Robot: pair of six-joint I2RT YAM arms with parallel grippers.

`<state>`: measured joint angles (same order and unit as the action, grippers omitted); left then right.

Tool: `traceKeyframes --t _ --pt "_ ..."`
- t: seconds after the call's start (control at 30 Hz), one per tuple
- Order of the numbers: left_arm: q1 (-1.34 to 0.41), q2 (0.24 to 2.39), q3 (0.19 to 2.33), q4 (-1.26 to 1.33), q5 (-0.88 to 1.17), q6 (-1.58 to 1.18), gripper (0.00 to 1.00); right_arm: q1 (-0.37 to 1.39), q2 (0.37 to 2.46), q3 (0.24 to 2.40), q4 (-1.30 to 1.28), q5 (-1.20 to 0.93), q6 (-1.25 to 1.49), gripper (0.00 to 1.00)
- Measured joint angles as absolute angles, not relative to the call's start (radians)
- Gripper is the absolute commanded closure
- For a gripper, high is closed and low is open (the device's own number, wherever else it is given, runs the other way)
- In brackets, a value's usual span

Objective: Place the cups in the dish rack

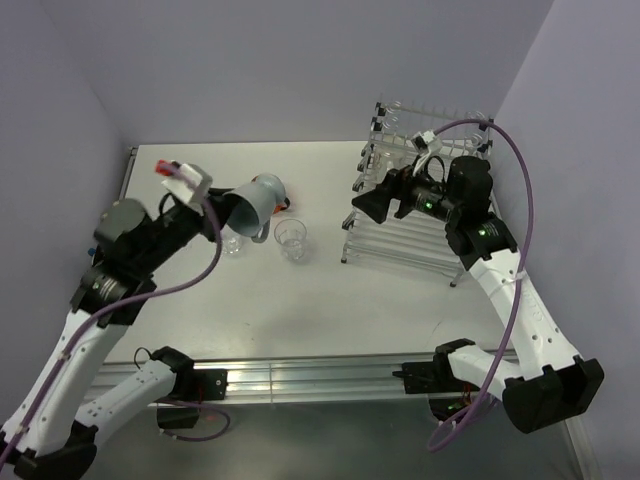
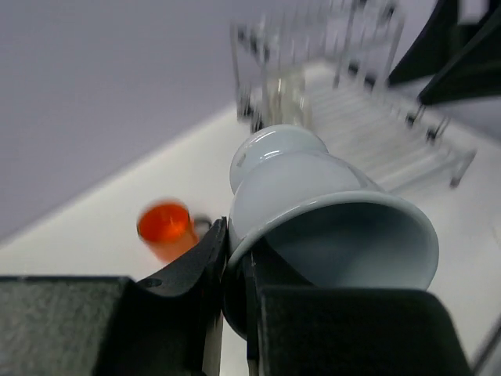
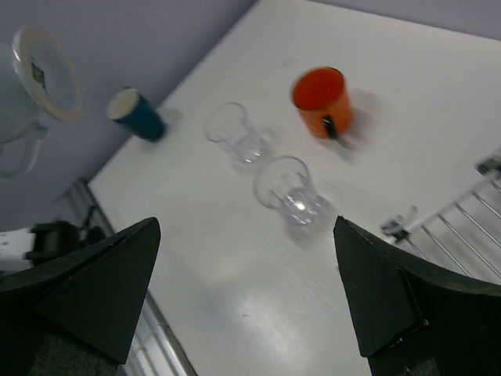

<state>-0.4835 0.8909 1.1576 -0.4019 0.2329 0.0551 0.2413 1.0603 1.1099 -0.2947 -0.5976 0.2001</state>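
My left gripper (image 1: 222,210) is shut on the rim of a pale white mug (image 1: 255,205), held tipped on its side above the table; the wrist view shows one finger inside the mug (image 2: 313,204) and one outside. An orange mug (image 3: 322,102) stands behind it. Two clear tumblers (image 3: 239,133) (image 3: 290,188) stand upright mid-table. A blue mug (image 3: 139,115) sits near the left wall. The dish rack (image 1: 430,215) is at the right. My right gripper (image 1: 365,205) hovers open at the rack's left edge with nothing between its fingers.
The purple walls close in the table at the back and both sides. A metal rail (image 1: 300,380) runs along the near edge between the arm bases. What looks like a clear glass (image 2: 286,94) stands at the rack's end.
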Motion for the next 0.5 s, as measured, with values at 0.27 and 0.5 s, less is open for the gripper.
traceKeyframes --t 0.27,0.5 --pt "-0.485 0.831 1.149 0.052 0.262 -0.048 1.0 0.255 1.097 1.065 0.226 -0.866 0.723 0.02" --pt "-0.484 0.865 1.135 0.23 0.292 -0.205 1.0 0.381 1.242 1.097 0.607 -0.942 1.052 0.03"
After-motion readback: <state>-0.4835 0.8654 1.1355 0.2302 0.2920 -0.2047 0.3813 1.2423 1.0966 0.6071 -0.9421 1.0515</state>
